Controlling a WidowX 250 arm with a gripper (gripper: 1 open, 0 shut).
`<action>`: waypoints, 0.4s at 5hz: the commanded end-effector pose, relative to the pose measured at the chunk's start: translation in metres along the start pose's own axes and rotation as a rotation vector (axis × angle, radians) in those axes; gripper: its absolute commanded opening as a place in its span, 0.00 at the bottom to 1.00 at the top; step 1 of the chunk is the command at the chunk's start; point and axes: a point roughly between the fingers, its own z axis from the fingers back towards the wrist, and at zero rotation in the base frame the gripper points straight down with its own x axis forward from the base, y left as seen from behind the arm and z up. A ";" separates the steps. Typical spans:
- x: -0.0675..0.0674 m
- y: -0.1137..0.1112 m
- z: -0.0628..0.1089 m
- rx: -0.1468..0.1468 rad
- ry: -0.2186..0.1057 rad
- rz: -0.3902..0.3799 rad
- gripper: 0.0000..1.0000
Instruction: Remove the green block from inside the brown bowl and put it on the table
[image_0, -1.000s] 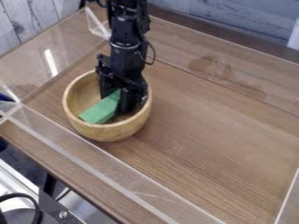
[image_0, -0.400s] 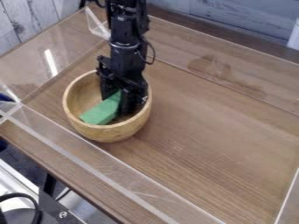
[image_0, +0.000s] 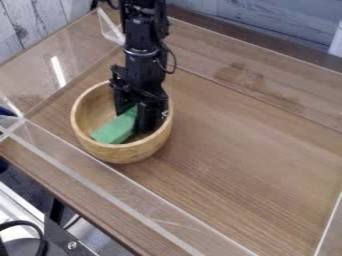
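Note:
The brown bowl (image_0: 102, 149) sits at the left of the table (image_0: 247, 135). Inside it lies the green block (image_0: 116, 128), tilted, with its lower end toward the bowl's near left wall. My black gripper (image_0: 138, 109) points straight down into the bowl. Its fingers stand on either side of the block's far right end and look closed against it. The fingertips and that end of the block are partly hidden by the gripper body.
Clear acrylic walls border the table, one running along the near left edge (image_0: 94, 185) and one along the far side (image_0: 254, 35). Bare wood-grain surface lies to the right of the bowl and in front of it.

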 end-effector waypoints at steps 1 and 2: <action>0.004 0.009 0.016 0.019 -0.032 0.034 0.00; 0.009 0.009 0.015 0.018 -0.040 0.044 0.00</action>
